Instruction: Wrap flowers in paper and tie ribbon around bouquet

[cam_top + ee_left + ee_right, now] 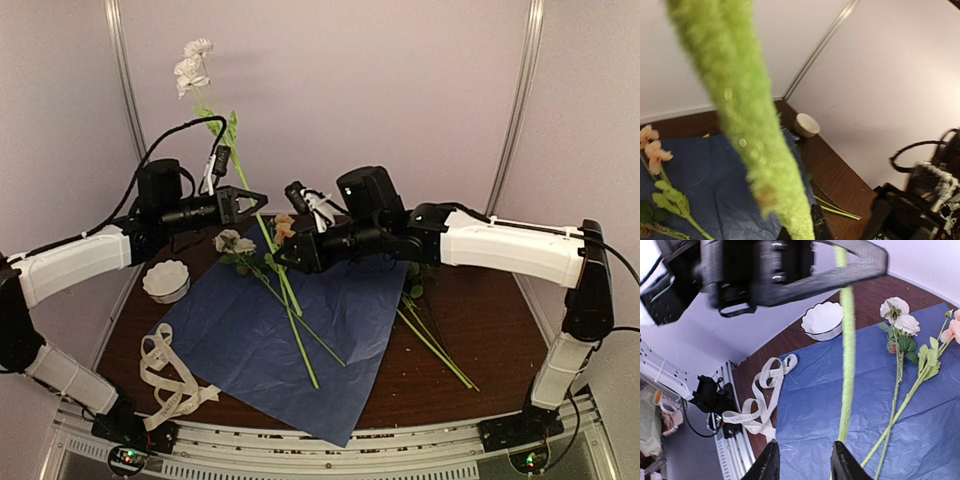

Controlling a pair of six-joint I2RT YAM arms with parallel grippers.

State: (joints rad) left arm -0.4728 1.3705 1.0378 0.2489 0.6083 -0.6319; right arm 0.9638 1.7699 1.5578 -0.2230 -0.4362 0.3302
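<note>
Top external view showed left fingers (260, 201) squeezing the upright white flower stem (238, 168), right fingers (285, 257) spread apart just below.

A table (480, 330) with a sheet of paper (230, 340) spread across its middle. Two flowers (301, 335) lie on the paper, blooms at its far edge. A bowl (166, 281) sits off its far left corner, a ribbon (165, 372) by its near left edge. Loose stems (435, 345) lie to its right. Another stem (215, 115) stands tilted above the far edge, in the left gripper (260, 202), the right gripper (283, 258) lower beside it
</note>
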